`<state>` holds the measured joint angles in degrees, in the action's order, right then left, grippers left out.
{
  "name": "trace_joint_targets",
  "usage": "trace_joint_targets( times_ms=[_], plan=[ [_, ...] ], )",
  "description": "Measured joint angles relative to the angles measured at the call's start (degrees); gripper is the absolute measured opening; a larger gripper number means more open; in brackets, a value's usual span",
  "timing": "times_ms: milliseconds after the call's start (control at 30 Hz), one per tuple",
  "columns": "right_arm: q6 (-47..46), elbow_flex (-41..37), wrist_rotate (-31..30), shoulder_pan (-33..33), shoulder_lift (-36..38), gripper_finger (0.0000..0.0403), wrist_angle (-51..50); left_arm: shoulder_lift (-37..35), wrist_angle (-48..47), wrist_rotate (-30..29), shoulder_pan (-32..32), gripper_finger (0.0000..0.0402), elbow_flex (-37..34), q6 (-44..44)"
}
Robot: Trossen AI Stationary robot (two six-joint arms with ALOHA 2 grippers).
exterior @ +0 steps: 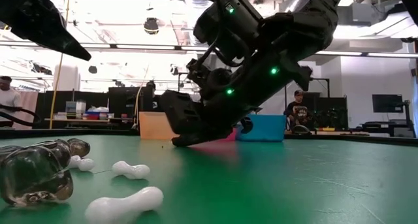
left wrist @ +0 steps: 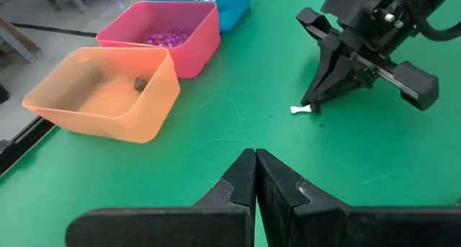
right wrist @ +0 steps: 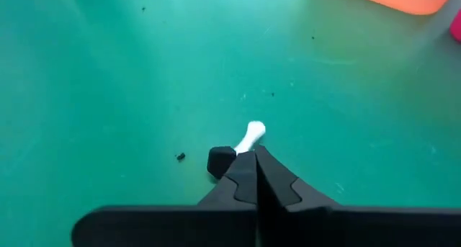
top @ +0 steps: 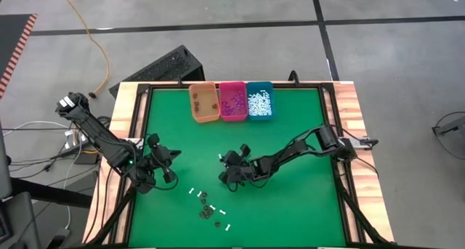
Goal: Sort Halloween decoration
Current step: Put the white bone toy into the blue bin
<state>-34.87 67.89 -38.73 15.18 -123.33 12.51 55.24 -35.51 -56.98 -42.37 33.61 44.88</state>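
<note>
three bins side by side at the table far edge, touching in a row; landmark for all below. in the left bin: a few pieces. in the middle bin and the right bin: heaps of pieces. right gripper in front of the bins, tips down at the mat, one bone piece at the tips. left gripper front-left of the bins. scattered pieces farther front, behind neither gripper.

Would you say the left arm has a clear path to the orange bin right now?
Probably yes: the left gripper, shut and empty, faces the orange bin across bare green mat; the right gripper works off to the side.
</note>
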Motion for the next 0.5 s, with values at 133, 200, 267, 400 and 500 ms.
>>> trace_joint_targets(
  times_ms=[133, 200, 267, 400, 500],
  plan=[
    [3.87, -0.33, -0.03, -0.14, 2.95, 0.0016, -1.76, 0.00, -0.02, 0.85, 0.00, 0.0000, 0.00, -0.02],
    [5.70, -0.34, -0.44, -0.27, 4.60, 0.0016, -2.34, 0.00, -0.12, 1.17, 0.00, 0.0000, 0.00, -0.02],
    [7.33, -0.32, -1.57, -0.79, 6.76, 0.0016, -2.64, 0.00, -0.09, 1.19, -0.01, 0.0000, 0.00, -0.02],
    [12.28, -0.15, -0.94, -1.82, 8.73, 0.0042, -0.13, 0.00, -0.07, 1.05, 0.00, 0.0000, 0.00, -0.02],
    [10.25, -0.15, 1.37, -2.51, 8.63, 0.0084, 0.85, 0.00, -0.08, 0.33, 0.00, 0.0000, 0.00, -0.07]
  ],
)
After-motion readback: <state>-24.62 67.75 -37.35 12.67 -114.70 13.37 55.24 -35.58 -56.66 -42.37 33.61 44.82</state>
